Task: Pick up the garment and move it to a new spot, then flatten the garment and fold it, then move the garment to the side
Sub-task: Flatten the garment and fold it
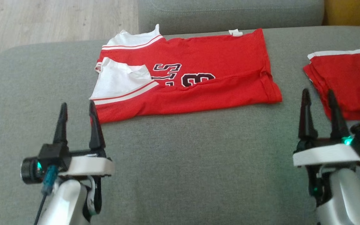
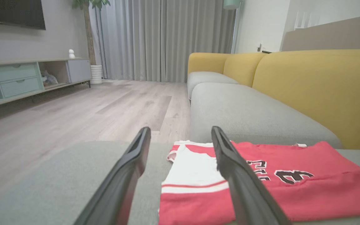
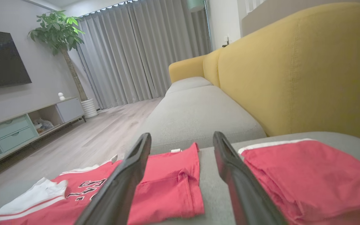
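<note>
A red jersey (image 1: 198, 81) with white sleeves and dark lettering lies folded lengthwise on the grey sofa seat (image 1: 183, 156); it also appears in the left wrist view as the jersey (image 2: 308, 187) and in the right wrist view as the jersey (image 3: 164, 184). My left gripper (image 1: 77, 107) stands open just in front of the jersey's near left corner, nothing between its fingers. My right gripper (image 1: 319, 95) is open too, hovering between the jersey's hem and a second folded red garment (image 1: 348, 81), holding nothing.
The second red garment (image 3: 308, 178) with white trim lies at the seat's right end. A yellow backrest (image 3: 292, 72) rises behind it. Another grey cushion (image 1: 230, 14) adjoins the far side. Wooden floor (image 2: 73, 115) lies beyond the seat's left edge.
</note>
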`<state>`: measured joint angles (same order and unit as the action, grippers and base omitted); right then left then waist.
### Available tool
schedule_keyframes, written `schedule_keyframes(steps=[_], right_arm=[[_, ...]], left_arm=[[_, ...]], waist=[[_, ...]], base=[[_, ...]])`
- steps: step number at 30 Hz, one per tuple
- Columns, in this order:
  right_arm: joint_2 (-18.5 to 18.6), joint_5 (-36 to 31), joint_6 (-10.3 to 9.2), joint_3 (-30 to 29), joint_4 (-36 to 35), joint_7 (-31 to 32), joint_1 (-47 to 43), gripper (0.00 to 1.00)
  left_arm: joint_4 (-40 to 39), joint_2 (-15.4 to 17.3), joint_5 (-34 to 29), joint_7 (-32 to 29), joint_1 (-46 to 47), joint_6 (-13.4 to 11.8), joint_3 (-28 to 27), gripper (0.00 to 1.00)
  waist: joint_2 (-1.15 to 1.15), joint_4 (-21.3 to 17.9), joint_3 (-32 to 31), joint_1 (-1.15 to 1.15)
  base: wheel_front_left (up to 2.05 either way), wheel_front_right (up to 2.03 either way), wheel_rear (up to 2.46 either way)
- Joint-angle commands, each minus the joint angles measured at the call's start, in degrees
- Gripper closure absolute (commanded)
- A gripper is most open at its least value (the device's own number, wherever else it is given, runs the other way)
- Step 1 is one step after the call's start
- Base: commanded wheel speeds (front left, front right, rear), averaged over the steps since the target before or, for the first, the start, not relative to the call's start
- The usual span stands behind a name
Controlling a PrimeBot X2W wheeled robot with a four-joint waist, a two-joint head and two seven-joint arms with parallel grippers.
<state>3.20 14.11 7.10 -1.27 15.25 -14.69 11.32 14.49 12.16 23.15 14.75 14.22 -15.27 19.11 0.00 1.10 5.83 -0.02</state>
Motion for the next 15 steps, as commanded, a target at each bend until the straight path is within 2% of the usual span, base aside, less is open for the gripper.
schedule_keyframes(steps=[1,8,15], right_arm=[[-0.29,0.80,0.39,1.96,-2.47,-0.30,0.99,0.00],[-0.31,3.23,0.39,4.38,-4.59,-0.30,1.44,0.00],[-0.32,3.46,0.39,5.16,-6.24,-0.30,2.83,0.00]], left_arm=[[-1.43,0.38,-0.95,0.24,2.03,0.65,-2.87,0.00],[4.11,-0.76,-2.72,0.24,4.10,3.91,-5.07,0.00],[15.54,-0.09,-1.61,-2.23,10.21,6.10,-5.45,0.00]], waist=[[0.00,-0.27,0.37,0.02],[0.00,-2.42,3.15,0.02],[0.00,-4.64,6.64,0.02]], base=[[0.00,0.00,0.00],[0.00,0.00,0.00],[0.00,0.00,0.00]])
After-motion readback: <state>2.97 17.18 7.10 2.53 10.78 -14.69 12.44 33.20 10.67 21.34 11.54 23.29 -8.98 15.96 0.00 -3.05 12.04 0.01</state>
